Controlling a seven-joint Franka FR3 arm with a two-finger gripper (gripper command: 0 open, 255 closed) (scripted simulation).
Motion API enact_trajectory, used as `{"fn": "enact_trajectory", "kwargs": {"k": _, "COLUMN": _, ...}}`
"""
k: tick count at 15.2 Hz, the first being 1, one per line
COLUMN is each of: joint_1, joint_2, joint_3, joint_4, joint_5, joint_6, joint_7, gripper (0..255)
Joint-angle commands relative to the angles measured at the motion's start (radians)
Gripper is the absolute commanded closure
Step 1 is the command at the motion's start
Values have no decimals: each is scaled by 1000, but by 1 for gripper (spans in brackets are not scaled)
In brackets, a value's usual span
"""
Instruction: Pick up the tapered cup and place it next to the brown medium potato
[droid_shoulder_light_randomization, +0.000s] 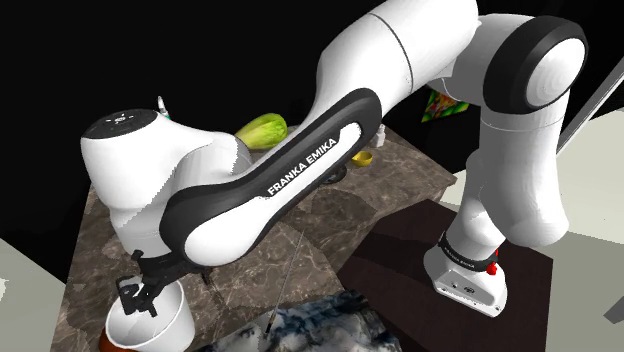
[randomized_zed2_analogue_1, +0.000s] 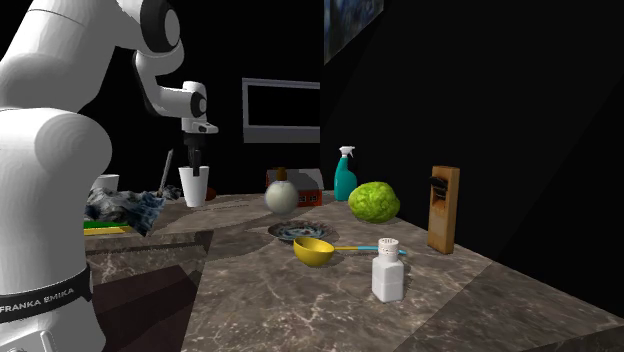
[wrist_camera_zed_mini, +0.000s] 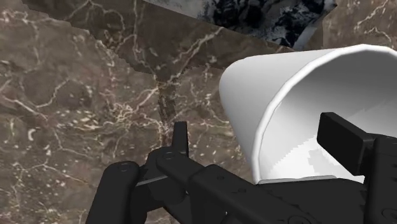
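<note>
Reaching arm (droid_shoulder_light_randomization: 300, 170): white with dark joints, bent low from its stand.
desk (randomized_zed2_analogue_1: 300, 300): brown veined stone.
cup (randomized_zed2_analogue_1: 195, 187): white, tapered, upright on the desk just beside a mottled heap (randomized_zed2_analogue_1: 125, 208), well apart from the green cabbage (randomized_zed2_analogue_1: 373, 201).
claw (randomized_zed2_analogue_1: 193, 165): spread, one finger (wrist_camera_zed_mini: 343, 137) inside the cup, the other outside; wall not pinched.

Cup (droid_shoulder_light_randomization: 165, 318): lower part cut off by shoulder view's bottom edge; its rim also runs out of the wrist view. Green vegetable (droid_shoulder_light_randomization: 262, 130) partly hidden behind arm (droid_shoulder_light_randomization: 300, 165).
</note>
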Motion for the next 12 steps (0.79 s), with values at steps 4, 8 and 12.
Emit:
{"fn": "enact_trajectory", "kwargs": {"k": 4, "joint_1": -16, "joint_2": -62, "joint_3": 10, "joint_4": 44, "joint_5": 27, "joint_6": -102, "joint_7": -17, "gripper": 0}}
{"fn": "enact_trajectory", "kwargs": {"k": 8, "joint_1": -16, "joint_2": -62, "joint_3": 10, "joint_4": 44, "joint_5": 27, "joint_6": -102, "joint_7": -17, "gripper": 0}}
{"fn": "enact_trajectory", "kwargs": {"k": 12, "joint_1": -16, "joint_2": -62, "joint_3": 10, "joint_4": 44, "joint_5": 27, "joint_6": -102, "joint_7": -17, "gripper": 0}}
